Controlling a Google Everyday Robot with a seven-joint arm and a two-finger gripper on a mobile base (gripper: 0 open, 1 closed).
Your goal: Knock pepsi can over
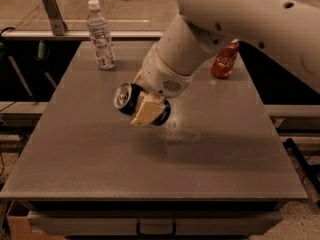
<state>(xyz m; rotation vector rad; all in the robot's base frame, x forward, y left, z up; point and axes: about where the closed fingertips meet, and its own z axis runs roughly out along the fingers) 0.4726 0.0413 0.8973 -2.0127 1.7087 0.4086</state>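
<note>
The pepsi can (128, 99) is dark blue with a silver top. It lies tipped on its side in the air, top facing left, above the middle of the grey table (100, 154). My gripper (143, 102) is shut on it, with one cream finger (146, 113) in front of the can and the other behind it. A shadow lies on the table just below and to the right of the can. The white arm reaches in from the upper right.
A clear plastic bottle (101, 34) with a white cap stands at the table's back left. A red cola can (225, 59) stands at the back right, partly behind the arm. A metal rail runs behind the table.
</note>
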